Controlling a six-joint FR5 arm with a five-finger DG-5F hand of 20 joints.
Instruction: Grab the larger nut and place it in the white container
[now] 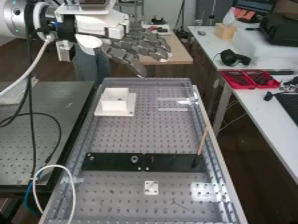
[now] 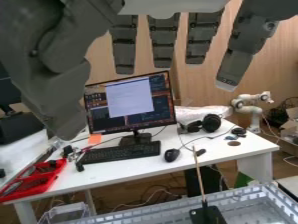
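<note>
The larger nut: it lies on the flat black bar, well apart from the hand. Taking the high view's centre as your clock, nearest you at six is a small, flat white plate (image 1: 151,188) with holes, on the perforated metal worktop (image 1: 113,192). Beyond it, the flat black bar (image 1: 113,162) carries the round smaller nut (image 1: 91,158) between seven and eight and the ring-shaped larger nut near six. At four, a slim wooden stick (image 1: 203,141) leans up from a black foot (image 1: 196,161).

Farther off, at ten, you have the white container (image 1: 115,104), smooth and boxy on a square base. From that container, the hand (image 1: 136,47) is up beyond it, towards twelve or one, well apart, its dark grey, segmented fingers straight and spread. Your wrist view also has them straight, with gaps between. Beyond them there, a black keyboard (image 2: 120,152) sits on a smooth white table (image 2: 140,167), before an upright flat monitor (image 2: 130,105).
</note>
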